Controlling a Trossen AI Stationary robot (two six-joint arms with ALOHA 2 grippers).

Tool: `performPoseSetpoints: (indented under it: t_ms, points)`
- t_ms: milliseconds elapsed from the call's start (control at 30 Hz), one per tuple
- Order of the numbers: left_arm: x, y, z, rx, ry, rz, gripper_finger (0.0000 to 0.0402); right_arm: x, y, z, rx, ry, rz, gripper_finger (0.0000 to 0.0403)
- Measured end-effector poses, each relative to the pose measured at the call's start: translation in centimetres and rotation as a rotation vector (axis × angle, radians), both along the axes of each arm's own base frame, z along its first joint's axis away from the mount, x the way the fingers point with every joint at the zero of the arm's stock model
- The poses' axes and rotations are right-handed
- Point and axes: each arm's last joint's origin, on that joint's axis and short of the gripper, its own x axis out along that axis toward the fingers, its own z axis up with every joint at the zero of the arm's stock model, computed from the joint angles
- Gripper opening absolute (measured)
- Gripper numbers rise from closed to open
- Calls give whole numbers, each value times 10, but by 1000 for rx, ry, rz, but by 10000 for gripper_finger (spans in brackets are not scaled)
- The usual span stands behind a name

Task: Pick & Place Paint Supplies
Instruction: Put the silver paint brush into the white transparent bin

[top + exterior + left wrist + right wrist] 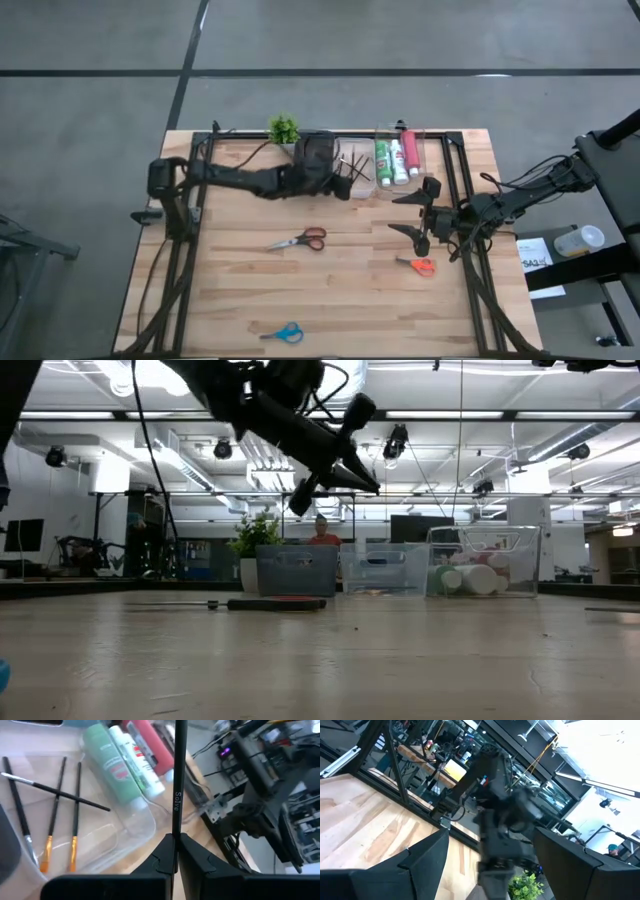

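Your left gripper (175, 851) is clamped on a thin dark brush (179, 780), held over the clear bin (131, 834) where four other brushes (56, 802) lie, next to the paint tubes (125, 762). You appear to be placing: lower it, then release. Your right gripper (418, 212) waits with fingers apart near the orange scissors (421, 265) on the tabletop (340, 300).

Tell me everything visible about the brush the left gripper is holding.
The brush is a thin, straight dark handle with pale lettering. The left gripper is shut on one end; the rest points away past the clear tray holding four other brushes. Its bristle end is out of frame, and nothing else visibly touches it.
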Motion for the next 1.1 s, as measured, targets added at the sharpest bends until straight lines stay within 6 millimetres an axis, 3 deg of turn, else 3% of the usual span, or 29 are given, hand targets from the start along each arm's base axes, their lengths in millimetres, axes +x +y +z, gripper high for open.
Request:
performPoseSetpoints:
  t_ms: [200,433,700,1100]
  points:
    - [6,32,18,-97,105,52,18,0,0,0,0,-1,0,288]
    - [5,41,21,-124,175,75,18,0,0,0,0,-1,0,288]
    - [15,51,-10,-191,231,91,18,0,0,0,1,0,0,288]
    - [26,60,-32,-284,284,74,18,0,0,0,3,2,0,288]
